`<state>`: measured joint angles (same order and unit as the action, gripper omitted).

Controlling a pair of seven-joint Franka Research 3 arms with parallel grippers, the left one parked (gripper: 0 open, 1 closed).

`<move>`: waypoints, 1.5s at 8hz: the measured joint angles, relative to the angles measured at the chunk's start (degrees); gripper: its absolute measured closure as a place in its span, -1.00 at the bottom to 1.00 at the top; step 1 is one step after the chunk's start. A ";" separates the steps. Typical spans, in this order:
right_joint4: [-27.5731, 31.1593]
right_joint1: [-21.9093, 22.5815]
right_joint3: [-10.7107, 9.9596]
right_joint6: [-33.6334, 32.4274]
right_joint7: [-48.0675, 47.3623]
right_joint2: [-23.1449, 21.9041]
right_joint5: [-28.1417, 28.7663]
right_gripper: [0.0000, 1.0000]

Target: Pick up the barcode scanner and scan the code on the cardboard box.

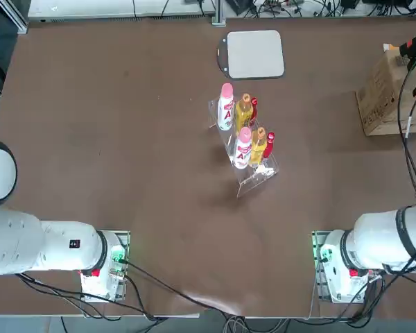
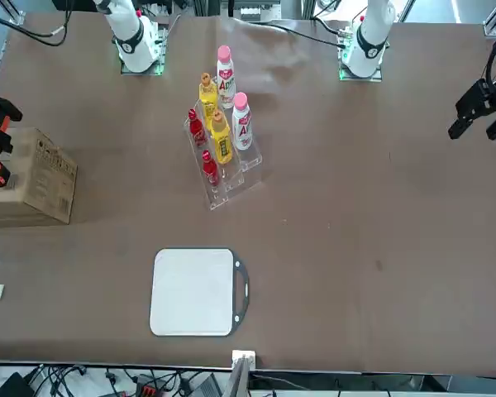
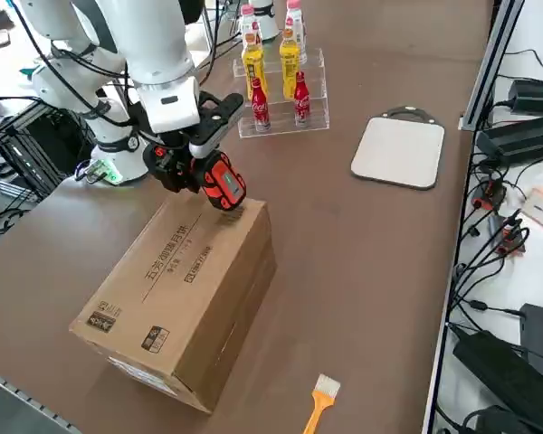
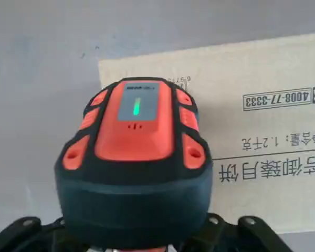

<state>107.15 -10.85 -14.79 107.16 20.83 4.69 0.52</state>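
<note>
Holding the barcode scanner [image 3: 219,181] above the near end of the cardboard box [image 3: 185,303].

The right gripper [image 3: 192,155] is closed tightly on the scanner, whose head is pointed down at the box top directly below; the printed panel is seen running away along the box's long axis.

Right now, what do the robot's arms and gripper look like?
Both arms are glossy white, built of rounded segments, on bases with green lights and red fittings. Black cables run along the right arm and trail from the bases. The right gripper is black below a white wrist.
</note>
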 joint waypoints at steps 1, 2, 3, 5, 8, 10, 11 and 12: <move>0.00 -0.11 0.00 -0.02 0.04 0.18 -0.03 0.29; 0.00 -0.14 0.00 -0.05 0.09 0.22 -0.05 0.29; 0.00 -0.15 0.01 -0.09 0.14 0.22 -0.13 0.29; -0.01 -0.15 0.03 -0.10 0.18 0.22 -0.84 0.29; -0.07 -0.14 0.28 -0.02 0.30 0.26 -2.26 0.29; -0.31 -0.11 0.51 0.03 0.32 0.45 -2.35 0.29; -0.55 -0.11 0.52 0.03 0.33 0.60 -2.36 0.29; -0.72 -0.09 0.53 0.01 0.35 0.76 -2.36 0.29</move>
<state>106.43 -10.94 -14.27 107.17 21.18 5.45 -1.84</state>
